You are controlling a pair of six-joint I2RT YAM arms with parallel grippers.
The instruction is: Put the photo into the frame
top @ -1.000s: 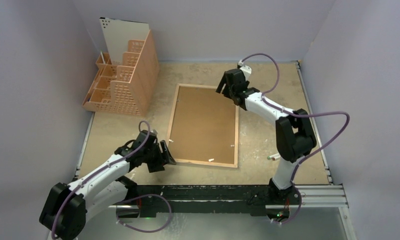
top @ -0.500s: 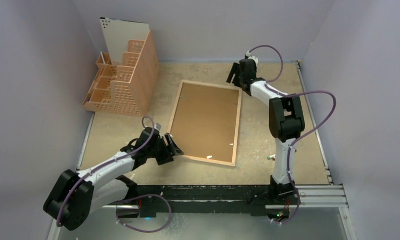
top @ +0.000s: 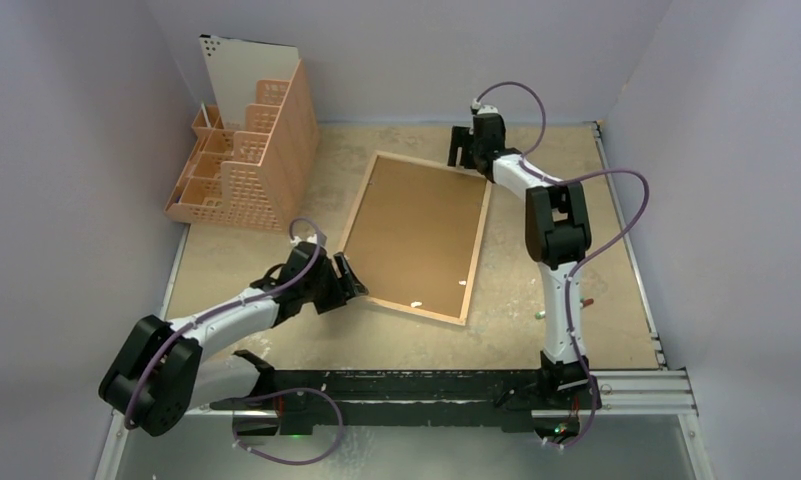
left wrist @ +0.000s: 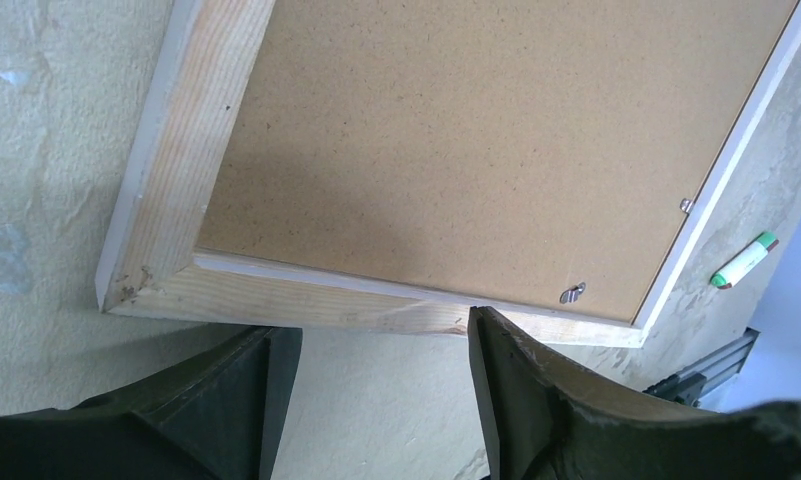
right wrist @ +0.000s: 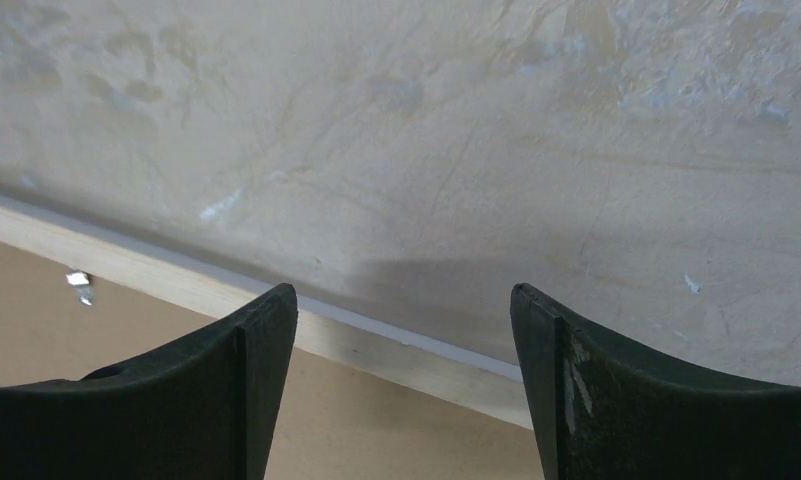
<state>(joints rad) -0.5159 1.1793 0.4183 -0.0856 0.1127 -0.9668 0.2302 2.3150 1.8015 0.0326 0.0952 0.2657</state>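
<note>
Tabletop [top: 246, 275], frame [top: 416, 235] back-up, left hand [left wrist: 376, 335] spread empty at near edge, right hand [right wrist: 404, 296] likewise, far edge

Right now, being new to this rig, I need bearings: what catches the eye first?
The frame lies face down, skewed, in the middle, brown backing up. The left pincer, open, sits at its near-left corner, the right pincer, open, at its far-right corner. A peach organiser stands far left.
</note>
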